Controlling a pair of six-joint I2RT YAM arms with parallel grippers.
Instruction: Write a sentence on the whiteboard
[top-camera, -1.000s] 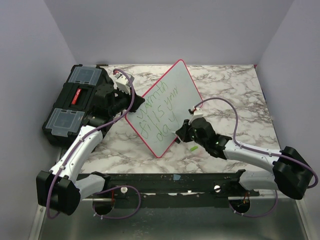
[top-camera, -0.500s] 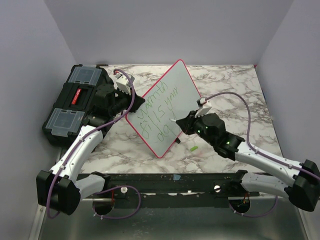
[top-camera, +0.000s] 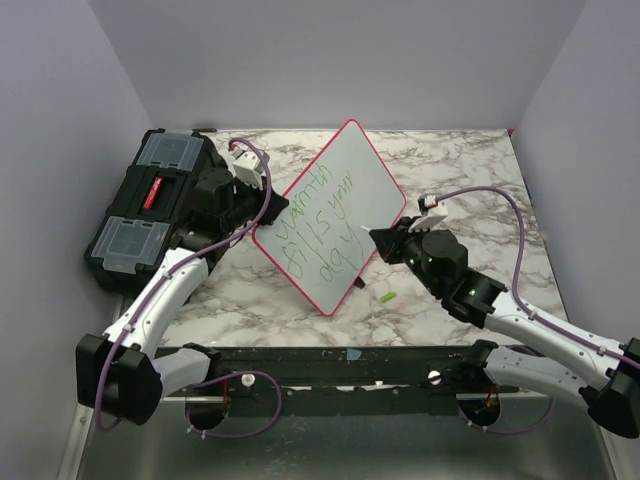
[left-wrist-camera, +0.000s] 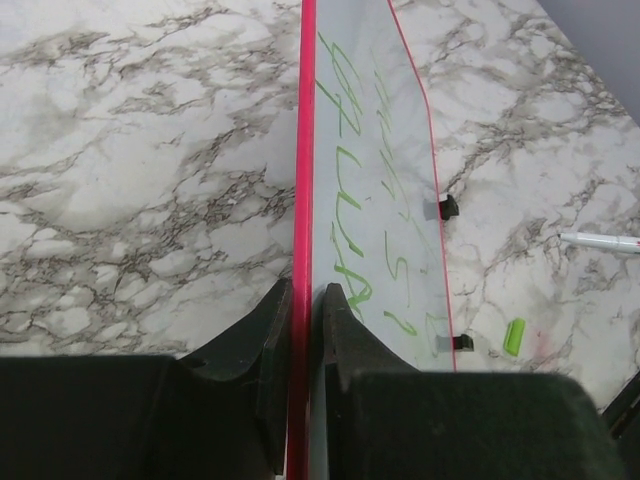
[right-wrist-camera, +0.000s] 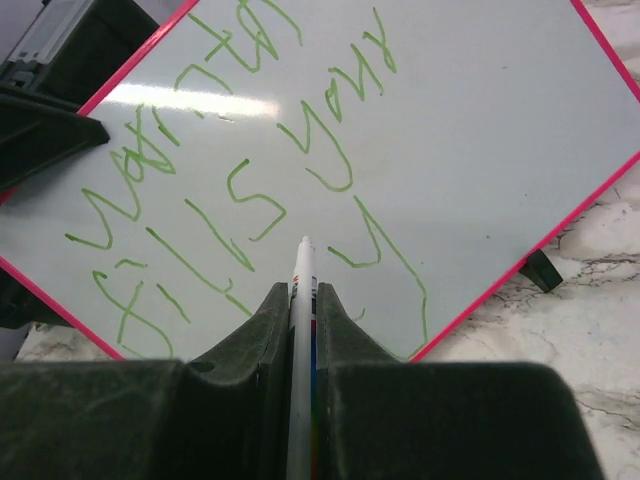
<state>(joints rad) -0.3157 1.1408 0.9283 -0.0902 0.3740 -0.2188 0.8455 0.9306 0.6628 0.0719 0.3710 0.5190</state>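
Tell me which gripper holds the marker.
The right gripper: it pinches the white marker. The left gripper clamps the red edge of the whiteboard instead.

A: Left arm?
B: We've got it stretched far from the near-left base, left gripper (left-wrist-camera: 303, 300) pinched on the whiteboard (left-wrist-camera: 375, 200) rim.
A: Right?
B: We see it reaching in from near-right, right gripper (right-wrist-camera: 303, 295) closed around the marker (right-wrist-camera: 303, 262).

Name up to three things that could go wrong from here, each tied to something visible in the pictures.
1. The left claw pinches the whiteboard only by its thin rim, and the board stands tilted; pen pressure might make it slip or swing.
2. The marker in the right claw points at the green sentence; a stray move could smear or overwrite it.
3. The small green piece on the table, possibly the cap, could be knocked away.
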